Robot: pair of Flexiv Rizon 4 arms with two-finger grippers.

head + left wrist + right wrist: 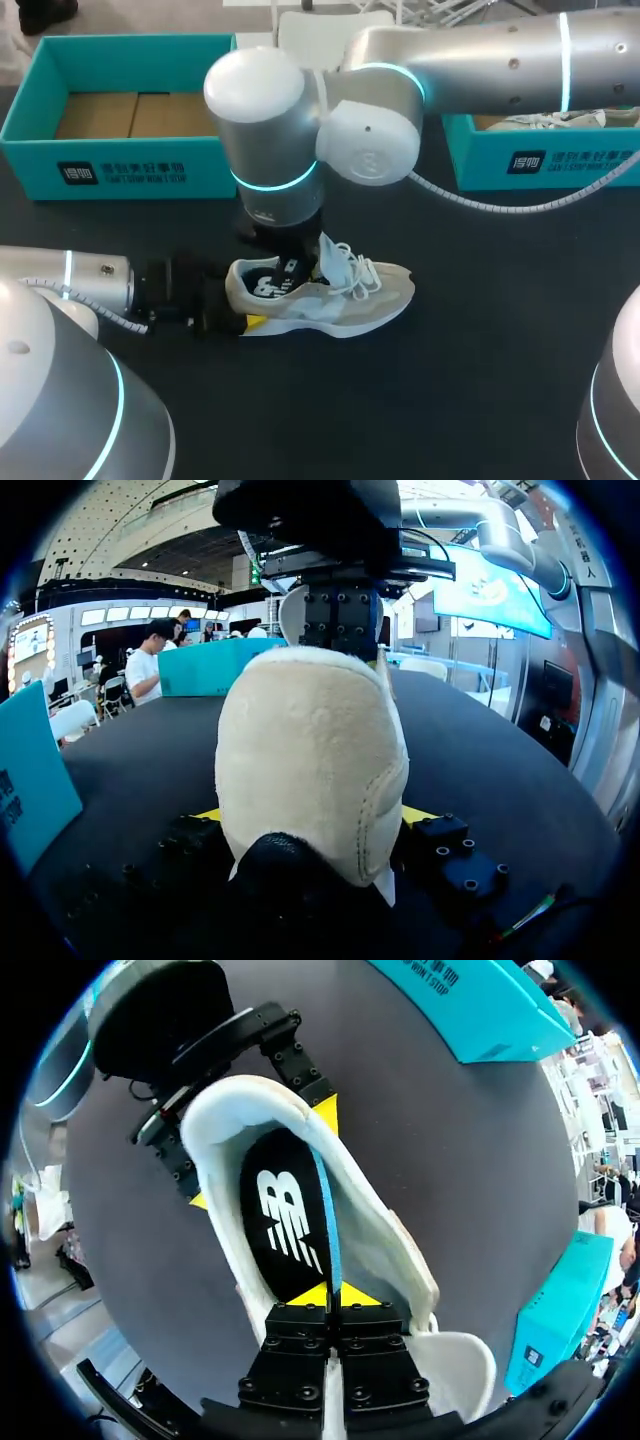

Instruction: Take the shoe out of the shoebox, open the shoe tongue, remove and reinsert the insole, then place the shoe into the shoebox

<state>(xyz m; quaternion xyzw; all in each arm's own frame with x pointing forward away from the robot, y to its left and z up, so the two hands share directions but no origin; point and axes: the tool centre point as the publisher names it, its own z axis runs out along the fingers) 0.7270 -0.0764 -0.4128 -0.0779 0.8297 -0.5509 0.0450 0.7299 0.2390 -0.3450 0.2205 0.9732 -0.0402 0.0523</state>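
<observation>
ok so the right gripper (328, 1296) is pinched shut on the thin edge of the black insole (283, 1222), down inside the shoe (335, 295). The left gripper (312, 818) clamps the heel from both sides, and the shoe sits on the table (480, 380) in front of the empty shoebox (120, 170). My worry: that pinch only has a sliver, so the insole could slip free or buckle against the tongue, and if the heel clamp gives, the whole shoe tips or drags

Bright, even overhead light (soft shadows)
</observation>
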